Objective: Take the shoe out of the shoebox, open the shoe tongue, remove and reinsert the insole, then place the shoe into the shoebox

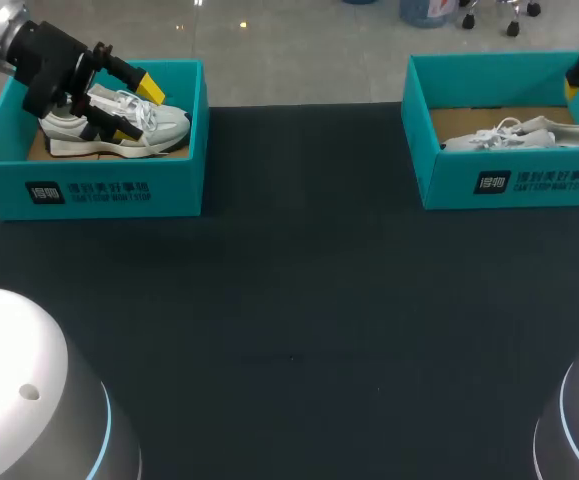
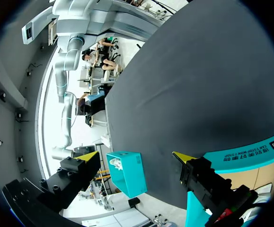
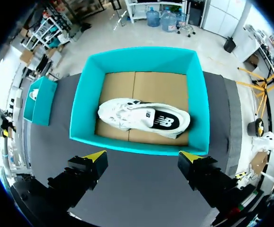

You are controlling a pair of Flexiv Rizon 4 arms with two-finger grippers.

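Step one pending. The left shoe [image 1: 159,125] sits in its shoebox [image 1: 99,190]; the left arm's fingers [image 1: 149,88] are spread high over it, gripping nothing. The right arm's fingers [image 3: 95,155] are released above the other shoe [image 3: 146,118], boxed too. Next, likely: pinch collar, lift clear.

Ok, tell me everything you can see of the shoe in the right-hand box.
The shoe is a white lace-up sneaker with white laces and a black patch with a white logo inside its opening. It stands upright on the cardboard floor of the open teal shoebox, toward the wall nearest the right gripper. Only the floor touches it; the gripper, open, hangs above it.
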